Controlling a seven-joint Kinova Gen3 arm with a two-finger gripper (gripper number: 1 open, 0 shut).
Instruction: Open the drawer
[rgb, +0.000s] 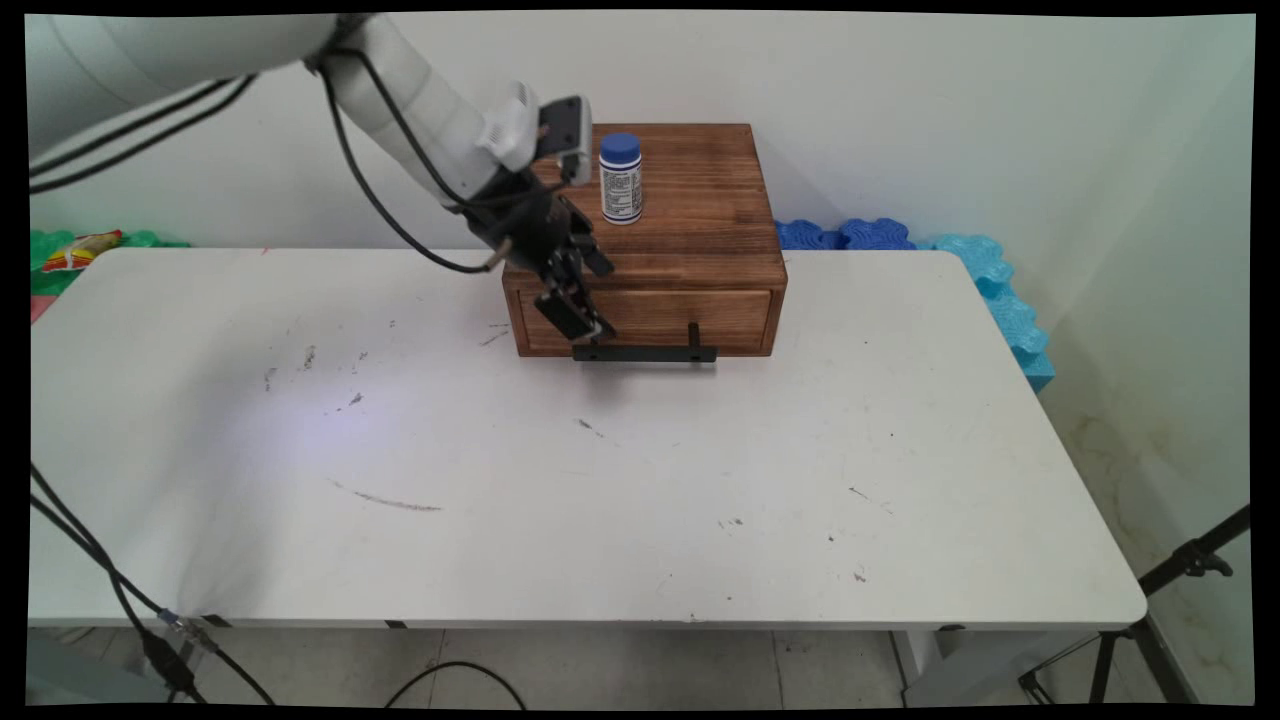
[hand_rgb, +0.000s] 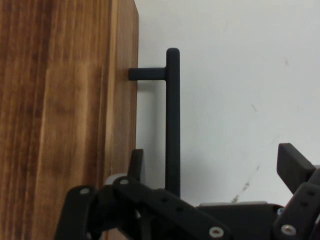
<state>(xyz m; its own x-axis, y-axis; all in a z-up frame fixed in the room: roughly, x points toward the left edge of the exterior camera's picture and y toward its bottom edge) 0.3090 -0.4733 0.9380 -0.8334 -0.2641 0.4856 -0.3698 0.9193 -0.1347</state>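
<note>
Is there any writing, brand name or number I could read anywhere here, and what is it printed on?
Nothing here can be read.
The small white bottle with a blue cap, standing on top of the brown wooden drawer box, has a printed label: too small to read.
The red and yellow packet at the far left edge has print: too blurred to read.
No lettering shows on the black two-finger gripper.

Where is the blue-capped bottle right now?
In the main view, the bottle stands upright on top of the wooden drawer box, a little left of its centre, just right of the arm's wrist and above the pincer.
</note>
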